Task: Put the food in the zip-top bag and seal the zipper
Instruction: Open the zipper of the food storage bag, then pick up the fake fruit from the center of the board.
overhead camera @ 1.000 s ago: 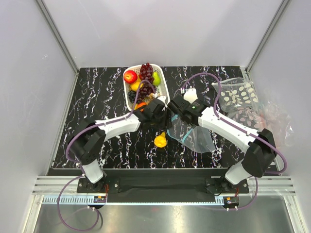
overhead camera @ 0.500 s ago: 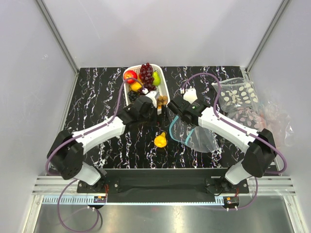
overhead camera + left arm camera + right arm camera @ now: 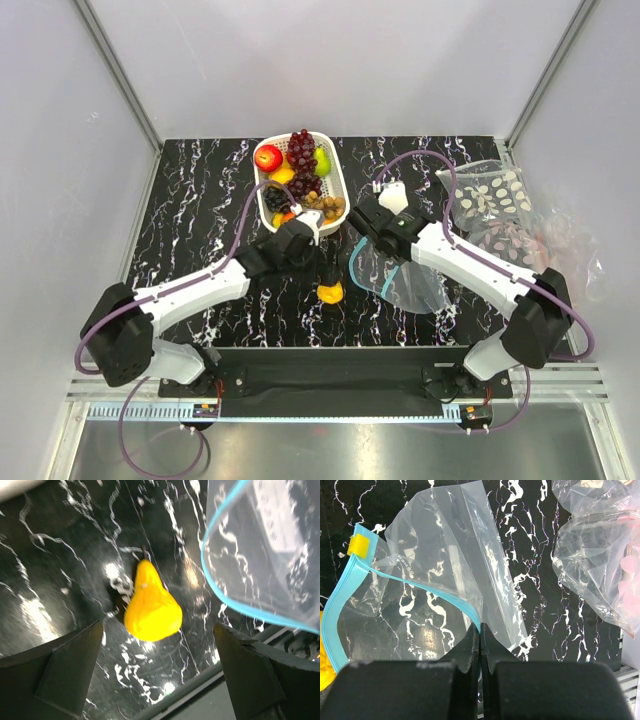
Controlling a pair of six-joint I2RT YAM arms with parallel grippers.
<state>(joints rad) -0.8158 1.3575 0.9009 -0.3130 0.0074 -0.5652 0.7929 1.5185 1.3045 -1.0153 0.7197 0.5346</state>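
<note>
Yellow toy pear (image 3: 151, 602) lies near-centre, just left of the zip-top bag (image 3: 435, 580) — light, glossy, likely slippery, best gripped at its belly; left gripper (image 3: 159, 640) gapes above, right gripper (image 3: 480, 630) pinches the zipper (image 3: 340, 610).

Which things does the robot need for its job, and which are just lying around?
For the job: yellow pear, zip-top bag, its teal zipper.
Just lying about: white basket, red apple, purple grapes, green fruit, bag with white ovals, crumpled pinkish bag.
</note>
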